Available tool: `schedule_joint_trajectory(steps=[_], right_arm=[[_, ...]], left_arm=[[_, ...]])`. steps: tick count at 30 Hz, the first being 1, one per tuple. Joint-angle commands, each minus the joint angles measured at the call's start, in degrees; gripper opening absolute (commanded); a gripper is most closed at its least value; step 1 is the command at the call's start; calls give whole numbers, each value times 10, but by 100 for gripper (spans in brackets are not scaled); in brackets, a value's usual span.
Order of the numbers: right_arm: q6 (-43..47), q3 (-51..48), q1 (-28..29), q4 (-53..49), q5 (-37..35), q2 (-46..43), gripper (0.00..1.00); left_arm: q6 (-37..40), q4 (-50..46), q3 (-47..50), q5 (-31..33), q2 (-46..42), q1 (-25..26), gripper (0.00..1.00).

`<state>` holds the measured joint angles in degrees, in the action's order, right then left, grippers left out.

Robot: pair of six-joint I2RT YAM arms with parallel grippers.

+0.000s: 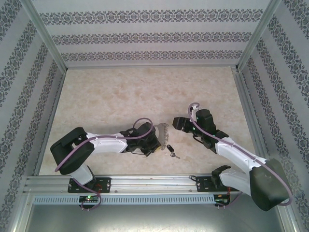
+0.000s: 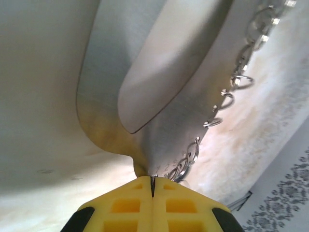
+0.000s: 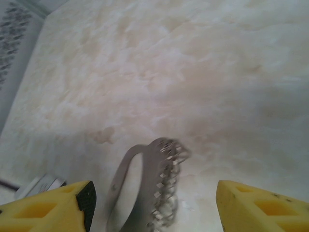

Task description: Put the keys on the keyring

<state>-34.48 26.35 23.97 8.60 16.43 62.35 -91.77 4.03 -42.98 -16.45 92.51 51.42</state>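
Near the tabletop's (image 1: 120,96) front edge, left hand (image 2: 152,186) is clamped shut on the keyring's (image 2: 104,67) end, holding it up, prob so the right hand (image 3: 154,205), half-open & empty, can take the keyring's other end.

Place: I'm driving arms inside a lab-style robot test booth.
Walls: patterned wallpaper panels (image 1: 145,36) on three sides.
Frame: bare aluminium rails (image 1: 145,182).
Surface: marble-look tabletop (image 1: 120,96).

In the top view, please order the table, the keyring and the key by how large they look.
1. table
2. keyring, though the left tool hides part of it.
3. key
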Motion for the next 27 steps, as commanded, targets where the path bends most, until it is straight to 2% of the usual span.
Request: schedule_joint_trajectory(steps=[1,7,12,18,27], right_arm=[[22,-8,15,58,64,-25,65],[36,-11,36,77,109,-45,64],[54,-22,44,108,121,-41,59],[56,-30,48,148,190,-26,52],[56,6,66,175,213,83,51]], left_arm=[[18,-4,-35,-8,-24,-21,0],[36,-11,-50,-28,-40,-52,0],[56,-22,-78,-51,-45,-78,0],[76,-38,-109,-86,-44,-110,0],[89,-33,-125,-118,-52,-139,0]])
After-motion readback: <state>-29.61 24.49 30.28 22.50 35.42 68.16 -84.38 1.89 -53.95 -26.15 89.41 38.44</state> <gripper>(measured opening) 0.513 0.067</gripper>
